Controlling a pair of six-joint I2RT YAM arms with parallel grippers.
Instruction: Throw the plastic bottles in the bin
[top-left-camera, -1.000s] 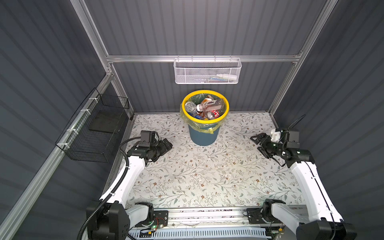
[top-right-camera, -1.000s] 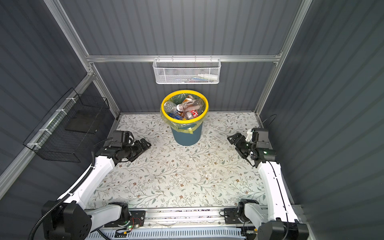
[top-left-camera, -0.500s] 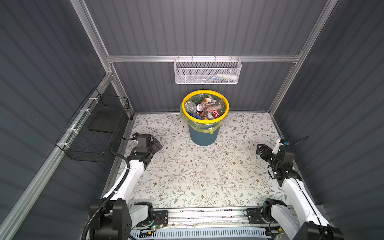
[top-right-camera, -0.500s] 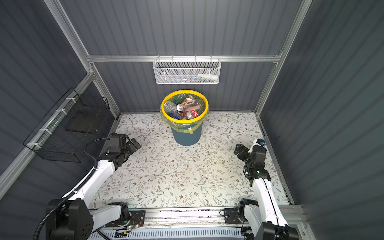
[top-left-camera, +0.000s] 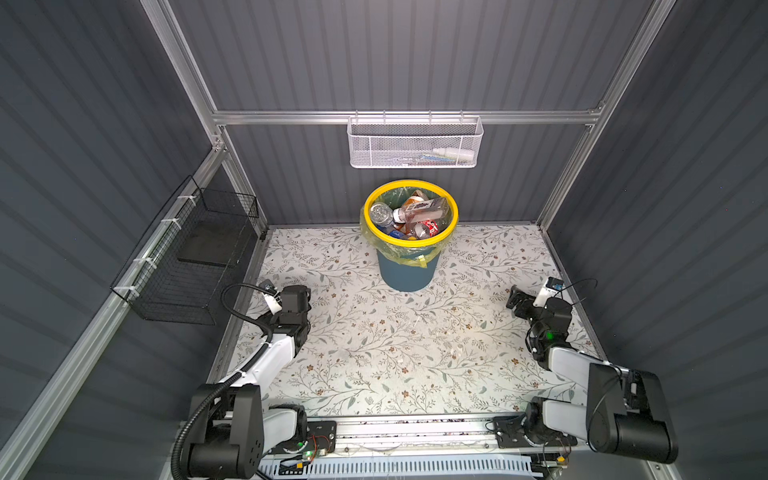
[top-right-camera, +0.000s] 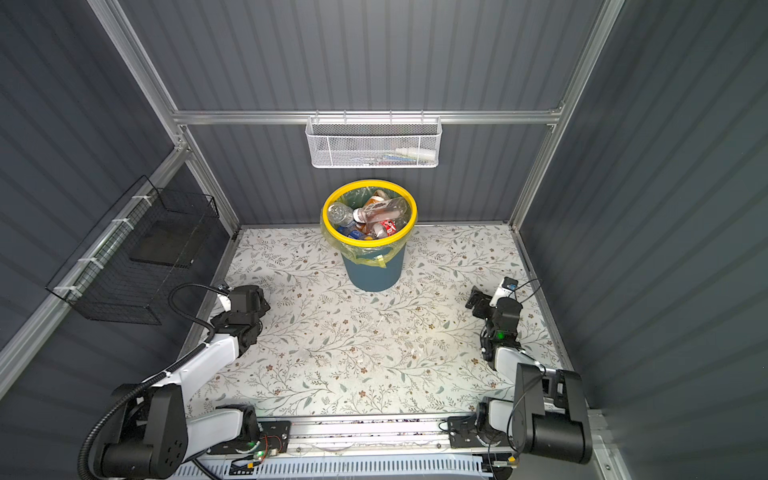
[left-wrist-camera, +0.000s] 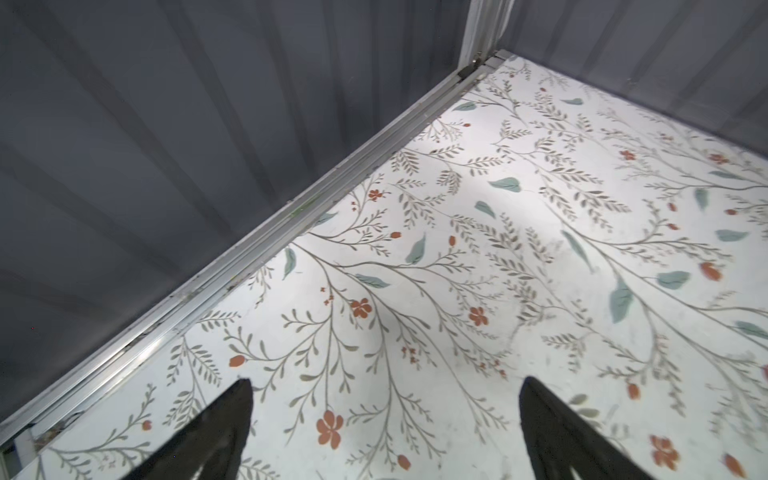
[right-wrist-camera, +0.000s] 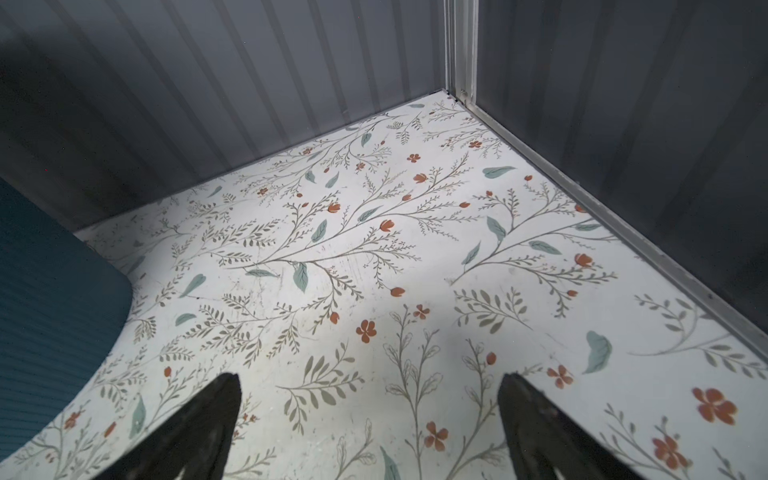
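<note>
Plastic bottles (top-left-camera: 419, 210) appear in both top views; right wrist shows bin (right-wrist-camera: 50, 311) wall.

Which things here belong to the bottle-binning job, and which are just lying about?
Job: plastic bottles in the bin; left gripper and right gripper, open and empty.
Lying about: white mesh basket holding a white bottle; black wire basket.
</note>
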